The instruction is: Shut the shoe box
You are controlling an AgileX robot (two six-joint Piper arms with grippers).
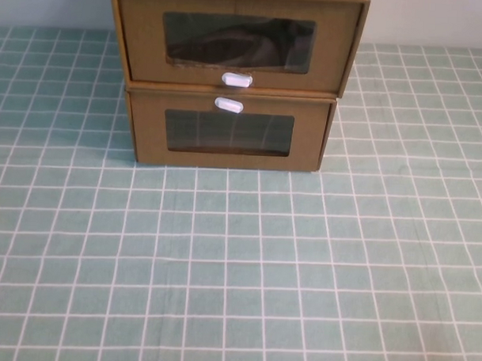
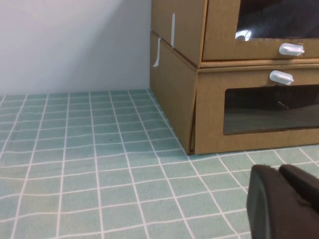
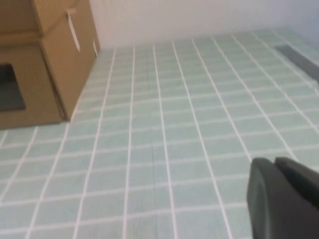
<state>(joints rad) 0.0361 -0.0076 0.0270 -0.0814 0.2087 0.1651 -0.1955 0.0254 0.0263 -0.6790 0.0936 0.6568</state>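
Note:
Two brown cardboard drawer boxes are stacked at the far middle of the table. The upper one is the shoe box (image 1: 143, 42); it has a wrinkled clear window and a white tab handle (image 1: 236, 80) under the window. How far its drawer sticks out I cannot tell. The left wrist view shows the shoe box (image 2: 222, 30) from the left. There my left gripper (image 2: 278, 169) hangs shut and empty over the cloth, short of the boxes. My right gripper (image 3: 274, 162) is shut and empty, well to the right of the shoe box (image 3: 55, 15). Neither gripper appears in the high view.
The lower box (image 1: 147, 134) has its white tab (image 1: 228, 106) above its window and carries the shoe box. A green cloth with a white grid (image 1: 238, 267) covers the table. A pale wall (image 2: 75, 45) stands behind the boxes.

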